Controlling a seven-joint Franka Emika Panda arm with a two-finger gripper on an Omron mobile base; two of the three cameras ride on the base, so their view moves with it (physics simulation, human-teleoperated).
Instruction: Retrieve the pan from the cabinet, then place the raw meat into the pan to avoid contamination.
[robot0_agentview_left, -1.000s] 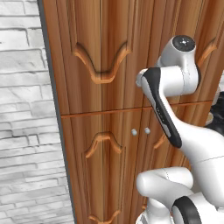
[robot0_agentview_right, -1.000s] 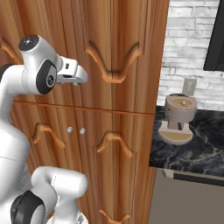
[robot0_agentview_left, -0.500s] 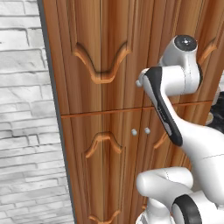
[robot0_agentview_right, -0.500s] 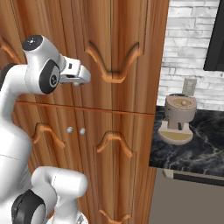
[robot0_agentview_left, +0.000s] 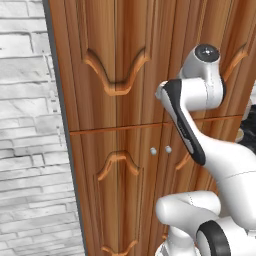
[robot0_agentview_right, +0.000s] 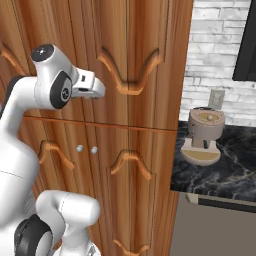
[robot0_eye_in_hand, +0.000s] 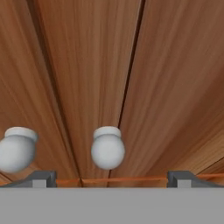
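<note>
Straight ahead at twelve o'clock, the wide-open end effector (robot0_eye_in_hand: 109, 179) faced a small, hard, slippery-looking knob (robot0_eye_in_hand: 107, 148) on the stiff cabinet (robot0_agentview_left: 120, 60) door.

No legible text, labels, brand marks, numbers or signs appear on any visible surface
</note>
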